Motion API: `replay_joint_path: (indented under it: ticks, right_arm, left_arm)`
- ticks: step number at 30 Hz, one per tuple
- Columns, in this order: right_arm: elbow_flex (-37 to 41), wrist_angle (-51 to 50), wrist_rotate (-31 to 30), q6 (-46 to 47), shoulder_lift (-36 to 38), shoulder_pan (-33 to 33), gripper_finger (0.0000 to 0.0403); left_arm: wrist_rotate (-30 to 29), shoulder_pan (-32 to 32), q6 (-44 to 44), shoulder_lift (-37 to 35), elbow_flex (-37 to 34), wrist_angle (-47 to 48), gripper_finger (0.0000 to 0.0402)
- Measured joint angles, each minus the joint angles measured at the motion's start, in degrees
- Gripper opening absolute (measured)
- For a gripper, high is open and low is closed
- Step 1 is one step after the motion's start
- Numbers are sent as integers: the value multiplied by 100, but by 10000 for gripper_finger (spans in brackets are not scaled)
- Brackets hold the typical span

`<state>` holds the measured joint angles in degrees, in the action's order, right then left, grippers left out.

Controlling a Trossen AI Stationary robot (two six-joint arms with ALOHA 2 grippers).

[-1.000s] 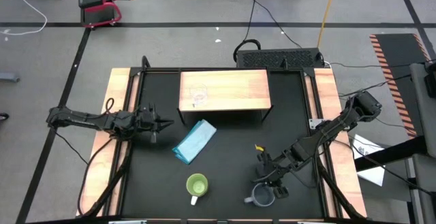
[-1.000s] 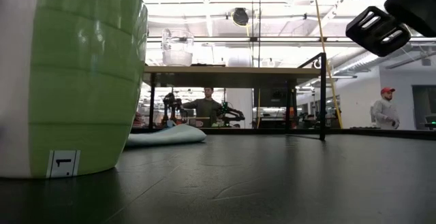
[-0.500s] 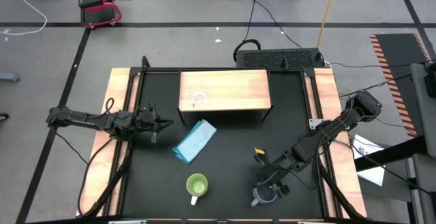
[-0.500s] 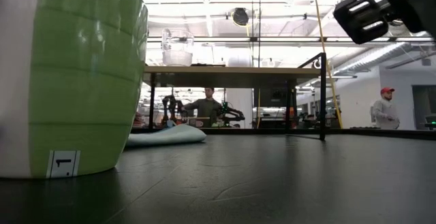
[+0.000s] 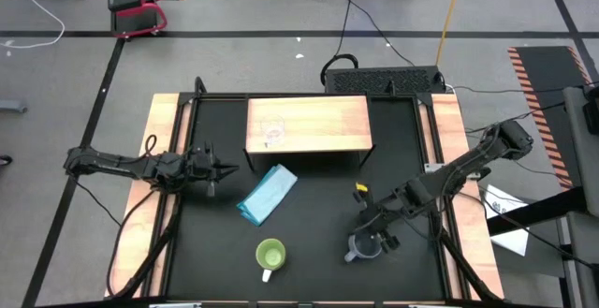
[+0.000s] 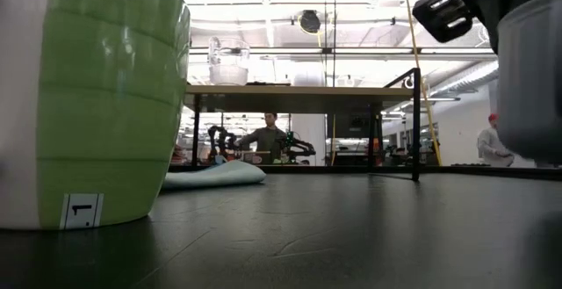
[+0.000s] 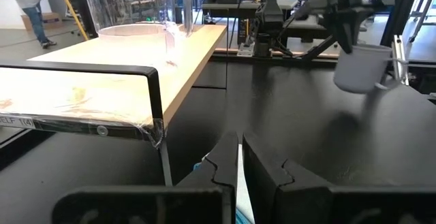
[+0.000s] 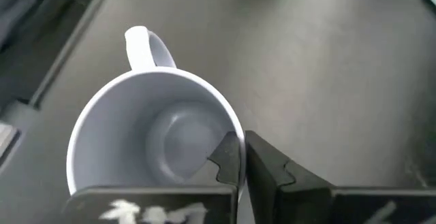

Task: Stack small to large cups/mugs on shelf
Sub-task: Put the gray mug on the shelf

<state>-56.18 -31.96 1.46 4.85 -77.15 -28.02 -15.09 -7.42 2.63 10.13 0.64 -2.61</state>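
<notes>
Right gripper (image 5: pixel 372 242) fingers (image 8: pixel 235 157) clamped on the rim of the grey-blue mug (image 5: pixel 363 248) (one finger inside, one outside), mug lifted off the worktop (image 5: pixel 318 242) near its front right. Left gripper (image 5: pixel 223 168) fingers pinched together, empty, hovering left of the shelf (image 5: pixel 309 125). Glass cup (image 5: pixel 272 132) stands on the shelf's left part. Green mug (image 5: pixel 270 256) at front centre, blue cloth (image 5: pixel 268 194) between it and the shelf.
</notes>
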Motion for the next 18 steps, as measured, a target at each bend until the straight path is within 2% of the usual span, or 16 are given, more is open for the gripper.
replay_joint_path:
  ticks: [6, 9, 18]
  right_arm:
    - [-667, -1125, 34, -155, 81, 329, 2]
    - [-947, -1534, 282, -566, 83, 502, 2]
    - [-1405, -2263, 307, -1861, 96, 1312, 2]
  left_arm:
    - [0, 0, -61, 0, 0, -1, 26]
    - [0, 0, -61, 0, 0, -3, 26]
    - [-2, 0, -156, -2, -4, -54, 26]
